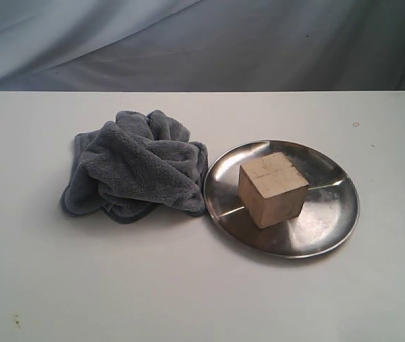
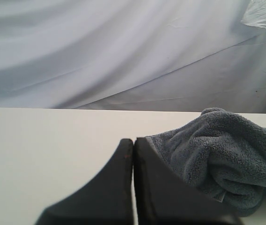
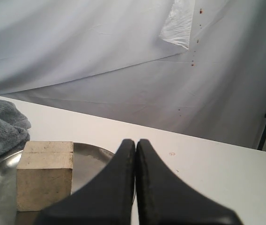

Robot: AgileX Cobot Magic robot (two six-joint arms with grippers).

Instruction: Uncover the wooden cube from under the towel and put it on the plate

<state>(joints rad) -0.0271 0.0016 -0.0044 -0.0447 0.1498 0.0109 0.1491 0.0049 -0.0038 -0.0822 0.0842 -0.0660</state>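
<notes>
Cube: we see the wooden cube [image 1: 272,189] resting on the plate [image 1: 331,235], held by nothing.
Right gripper [image 3: 136,141]: jaws pressed together, empty, near the cube but apart from it.
Left gripper [image 2: 133,140]: jaws pressed together, empty, beside the towel [image 1: 135,171].
Towel: crumpled, just beside the plate's rim.

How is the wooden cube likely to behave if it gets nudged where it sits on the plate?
The wooden cube looks solid and flat-faced, so it would probably slide rather than roll or tip. The plate is shiny, smooth metal, so sliding may come easily. Its shallow raised rim might stop a gentle push.
</notes>
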